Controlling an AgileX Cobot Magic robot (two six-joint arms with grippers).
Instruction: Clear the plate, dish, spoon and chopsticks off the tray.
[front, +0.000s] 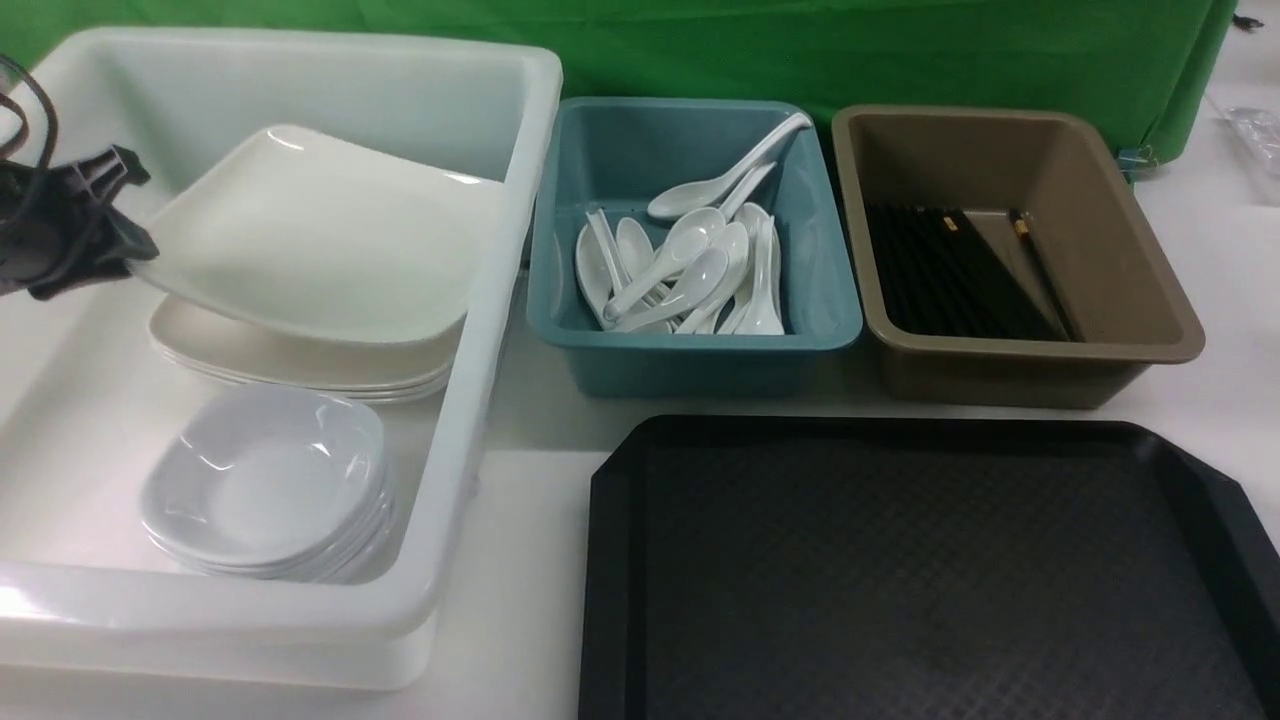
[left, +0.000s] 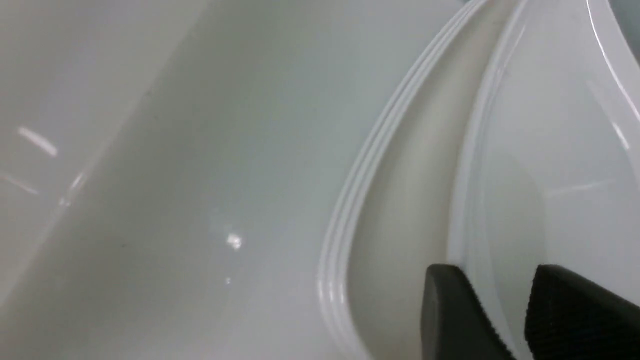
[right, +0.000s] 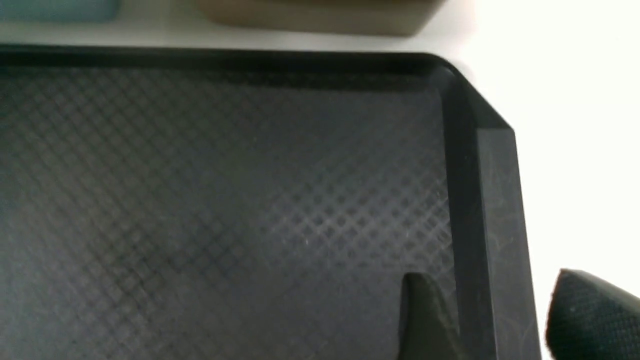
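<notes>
Front view has the left gripper (front: 135, 235) astride the tilted plate (front: 320, 235) by its rim, jaws parted around it — stiff, glossy, slippery, probably breakable.

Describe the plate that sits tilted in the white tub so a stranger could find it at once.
Start at the big white plastic tub left of the teal bin of spoons. At its far end lies a stack of large square white plates. The one meant is the large glossy white square plate above that stack, the only one tilted, its left edge between the left gripper's jaws.
</notes>
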